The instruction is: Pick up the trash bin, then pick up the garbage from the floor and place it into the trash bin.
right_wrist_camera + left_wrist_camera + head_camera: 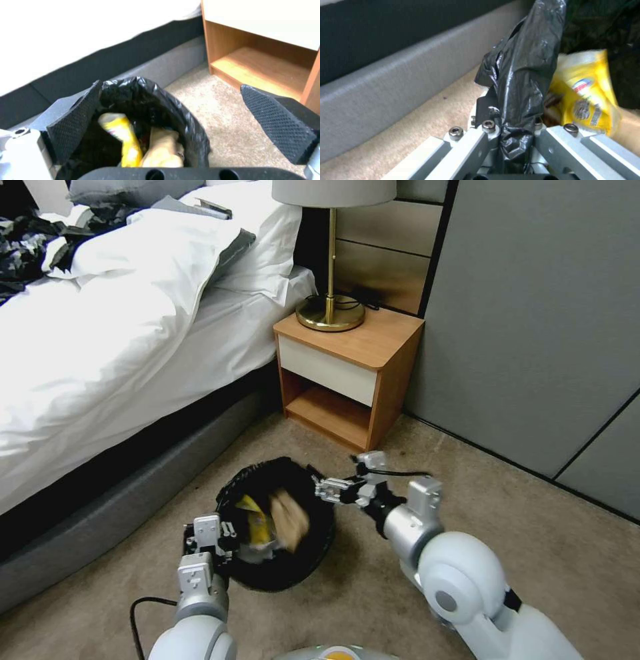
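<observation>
Above trash bin (280, 573), right gripper (319, 488) agape

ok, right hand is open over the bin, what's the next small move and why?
Probably lift the right hand up and back from the trash bin. Its pads stand wide apart with nothing between them, and brown paper sits inside beside a yellow wrapper. The left hand is clamped on the bag-lined rim.

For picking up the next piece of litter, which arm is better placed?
Right, probably. The right end effector is open and empty above the bin. The left end effector is shut on the bin's rim, holding it.
</observation>
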`<state>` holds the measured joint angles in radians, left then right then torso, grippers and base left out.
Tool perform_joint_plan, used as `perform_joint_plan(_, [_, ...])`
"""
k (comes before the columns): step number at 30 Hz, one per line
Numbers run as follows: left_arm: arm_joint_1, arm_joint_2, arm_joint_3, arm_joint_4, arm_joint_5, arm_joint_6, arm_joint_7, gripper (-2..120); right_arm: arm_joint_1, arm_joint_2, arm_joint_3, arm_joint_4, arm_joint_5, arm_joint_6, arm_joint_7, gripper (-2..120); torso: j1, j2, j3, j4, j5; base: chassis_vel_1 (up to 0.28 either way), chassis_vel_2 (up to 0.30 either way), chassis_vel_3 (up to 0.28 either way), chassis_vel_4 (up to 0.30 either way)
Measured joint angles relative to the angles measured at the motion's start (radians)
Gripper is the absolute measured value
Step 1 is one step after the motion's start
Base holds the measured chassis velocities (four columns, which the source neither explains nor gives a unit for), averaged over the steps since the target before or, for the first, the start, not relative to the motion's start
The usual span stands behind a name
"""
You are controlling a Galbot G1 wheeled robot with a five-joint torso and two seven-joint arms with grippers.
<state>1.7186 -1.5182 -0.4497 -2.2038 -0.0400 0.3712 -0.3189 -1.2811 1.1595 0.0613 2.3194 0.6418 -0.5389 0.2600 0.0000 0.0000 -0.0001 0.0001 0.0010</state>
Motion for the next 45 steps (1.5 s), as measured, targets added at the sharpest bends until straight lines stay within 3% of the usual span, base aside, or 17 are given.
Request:
perform_joint_plan(13, [0.002, 0.0, 0.002, 0.002, -0.003, 0.003, 0.004, 0, -0.041, -0.003, 0.009, 0.061, -0.049, 0.033, -0.032, 100, 0.0, 0.0, 0.0, -0.0001, -0.001, 0.0, 0.0, 0.0, 0.0])
perform_joint_plan(15, [0.003, 0.001, -0.003, 0.005, -0.003, 0.003, 0.004, 0, -0.054, -0.005, 0.017, 0.063, -0.127, 0.096, -0.063, 100, 0.0, 0.0, 0.0, 0.0, -0.001, 0.0, 0.0, 0.0, 0.0])
perform_joint_plan(16, [0.003, 0.003, -0.005, 0.007, -0.005, 0.003, 0.004, 0, -0.071, -0.002, 0.027, 0.051, -0.25, 0.179, -0.092, 100, 0.0, 0.0, 0.0, 0.0, -0.0012, 0.0, 0.0, 0.0, 0.0])
perform_joint_plan(17, [0.003, 0.003, -0.005, 0.007, -0.005, 0.003, 0.004, 0, -0.071, -0.002, 0.027, 0.051, -0.25, 0.179, -0.092, 100, 0.0, 0.0, 0.0, 0.0, -0.0012, 0.0, 0.0, 0.0, 0.0])
perform_joint_plan(19, [0.003, 0.003, -0.008, 0.007, -0.007, 0.003, 0.005, 0, -0.107, 0.02, 0.048, 0.027, -0.454, 0.314, -0.12, 100, 0.0, 0.0, 0.0, -0.0002, -0.001, 0.0, 0.0, 0.0, 0.0])
perform_joint_plan(20, [0.003, 0.003, -0.008, 0.007, -0.007, 0.003, 0.005, 0, -0.107, 0.02, 0.048, 0.027, -0.454, 0.314, -0.12, 100, 0.0, 0.0, 0.0, -0.0002, -0.001, 0.0, 0.0, 0.0, 0.0])
perform_joint_plan(22, [0.004, 0.004, -0.011, 0.007, -0.01, 0.003, 0.006, 0, -0.149, 0.049, 0.067, 0.0, -0.583, 0.429, -0.129, 100, 0.0, 0.0, 0.0, 0.0, -0.001, 0.0, 0.0, 0.0, 0.0])
perform_joint_plan(23, [0.004, 0.004, -0.011, 0.007, -0.01, 0.003, 0.006, 0, -0.149, 0.049, 0.067, 0.0, -0.583, 0.429, -0.129, 100, 0.0, 0.0, 0.0, 0.0, -0.001, 0.0, 0.0, 0.0, 0.0])
perform_joint_plan(26, [0.007, 0.009, -0.016, 0.007, -0.018, 0.004, 0.006, 0, -0.216, 0.086, 0.104, -0.048, -0.701, 0.585, -0.132, 100, 0.0, 0.0, 0.0, -0.0001, -0.001, 0.0, 0.0, 0.0, 0.0])
perform_joint_plan(27, [0.007, 0.009, -0.016, 0.007, -0.018, 0.004, 0.006, 0, -0.216, 0.086, 0.104, -0.048, -0.701, 0.585, -0.132, 100, 0.0, 0.0, 0.0, -0.0001, -0.001, 0.0, 0.0, 0.0, 0.0])
perform_joint_plan(30, [0.007, 0.014, -0.021, 0.0, -0.026, 0.004, 0.006, 0, -0.286, 0.127, 0.15, -0.129, -0.762, 0.738, -0.133, 100, 0.0, 0.0, 0.0, 0.0, -0.0012, 0.0, 0.0, 0.0, 0.0])
perform_joint_plan(34, [0.011, 0.016, -0.025, -0.005, -0.031, 0.003, 0.007, 0, -0.324, 0.164, 0.188, -0.203, -0.779, 0.826, -0.132, 100, 0.0, 0.0, 0.0, 0.0, -0.0011, 0.0, 0.0, 0.0, 0.0])
perform_joint_plan(45, [0.017, 0.018, -0.028, -0.012, -0.041, 0.002, 0.007, 0, -0.349, 0.188, 0.234, -0.279, -0.758, 0.886, -0.13, 100, 0.0, 0.0, 0.0, -0.0001, -0.0011, 0.0, 0.0, 0.0, 0.0])
